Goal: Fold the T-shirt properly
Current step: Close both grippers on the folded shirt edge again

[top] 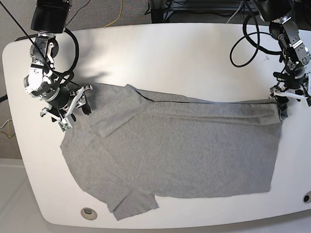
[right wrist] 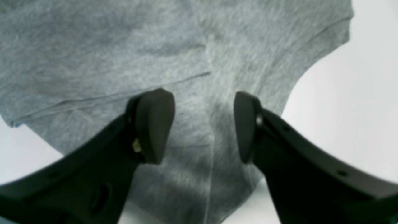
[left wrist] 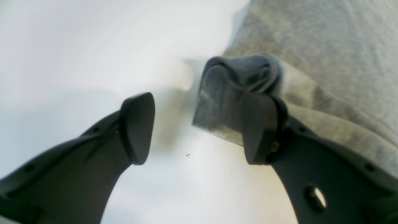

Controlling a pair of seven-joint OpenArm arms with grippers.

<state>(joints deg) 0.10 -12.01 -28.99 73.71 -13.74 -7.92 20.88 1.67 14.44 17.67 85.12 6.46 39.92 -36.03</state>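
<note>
Grey T-shirt (top: 173, 152) lying spread on white bench (top: 194, 57), left gripper (left wrist: 199, 127) standing wide apart, holding nothing, bunched hem corner touching one finger, right gripper (right wrist: 203, 126) gaping empty above sleeve fabric.

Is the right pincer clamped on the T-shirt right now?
No: in the right wrist view the right pincer stands open, its fingertips apart above the grey T-shirt with no fabric pinched between them.

The heather-grey T-shirt (top: 173, 152) lies spread on the table, its far edge seemingly folded over.
</note>
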